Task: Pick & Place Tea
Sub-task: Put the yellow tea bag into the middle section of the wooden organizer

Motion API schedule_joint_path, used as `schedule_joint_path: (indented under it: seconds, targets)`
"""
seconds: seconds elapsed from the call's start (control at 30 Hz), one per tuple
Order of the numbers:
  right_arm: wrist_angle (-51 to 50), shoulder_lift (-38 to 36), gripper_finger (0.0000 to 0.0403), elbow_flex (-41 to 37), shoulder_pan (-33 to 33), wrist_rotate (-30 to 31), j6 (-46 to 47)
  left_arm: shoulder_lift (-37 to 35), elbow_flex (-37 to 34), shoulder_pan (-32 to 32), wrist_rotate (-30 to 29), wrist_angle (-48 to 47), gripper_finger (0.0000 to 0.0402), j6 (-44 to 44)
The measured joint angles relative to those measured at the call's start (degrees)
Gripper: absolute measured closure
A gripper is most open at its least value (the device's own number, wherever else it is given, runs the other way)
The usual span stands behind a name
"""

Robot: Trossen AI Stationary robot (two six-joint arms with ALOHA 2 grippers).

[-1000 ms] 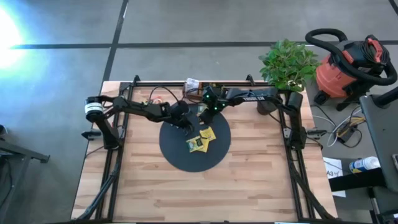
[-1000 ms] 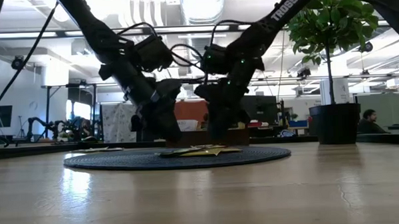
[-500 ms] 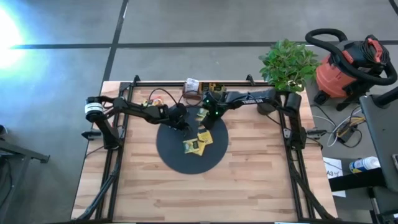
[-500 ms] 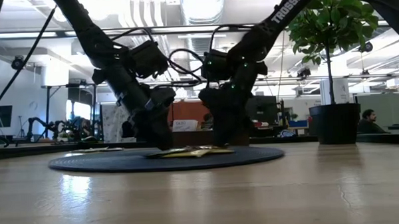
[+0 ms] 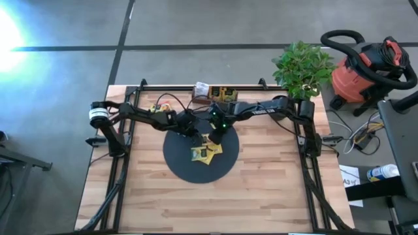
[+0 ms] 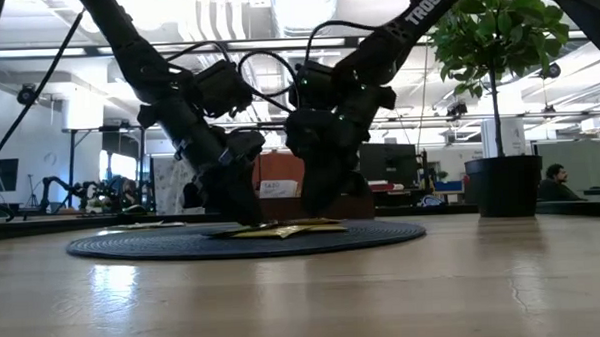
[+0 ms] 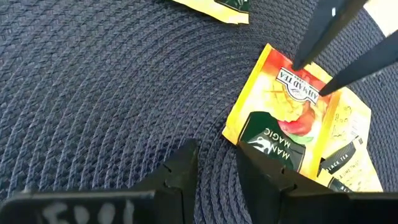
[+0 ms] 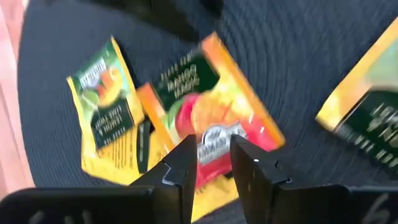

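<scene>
The right arm has shifted toward the near side of the counter since the earlier frame, and the black disc [image 5: 199, 153] has slid slightly left. High view: left gripper [image 5: 193, 132] and right gripper [image 5: 213, 137] meet over the disc's far part, with tea packets [image 5: 205, 151] in a small heap just beside them. A wooden tray [image 5: 215, 94] sits at the far edge, a potted plant [image 5: 302, 67] at the far right corner, a shop vacuum [image 5: 366, 68] off the counter.

Low view: both grippers are down at the disc [image 6: 247, 238], packets [image 6: 282, 229] flat between them.

Left wrist view: jaws are parted a little, nothing between them, over bare disc; an orange-yellow packet [image 7: 297, 118] lies just ahead, with the other arm's fingertips [image 7: 297, 62] on it.

Right wrist view: jaws parted narrowly, straddling the near edge of the orange-red packet [image 8: 214, 121] — whether it is actually pinched, cannot tell. A yellow-green packet [image 8: 109, 118] overlaps beside.

Best approach, I'd judge: pinch one edge only and lift straight up, so the overlapped packets don't drag. Both arms crowd the same heap — collision risk.
</scene>
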Motion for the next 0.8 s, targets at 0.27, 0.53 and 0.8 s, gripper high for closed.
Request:
schedule_joint_path:
  seconds: [0.27, 0.53, 0.8]
  targets:
    - [-2.0, 0.0, 0.0307, 1.9, 0.4, 0.2, -0.8, 0.0, 0.0, -1.5, 4.4, 0.6, 0.0291, -2.3]
    - [-3.5, -1.0, 0.0318, 1.8, 1.3, 0.4, -4.3, 0.0, -0.1, -1.6, 4.5, 0.7, 0.0291, -3.7]
    - [-3.5, 2.2, 0.032, 1.3, 2.8, 0.6, -4.8, -4.0, -0.1, -1.7, 4.4, 2.0, 0.0291, -6.3]
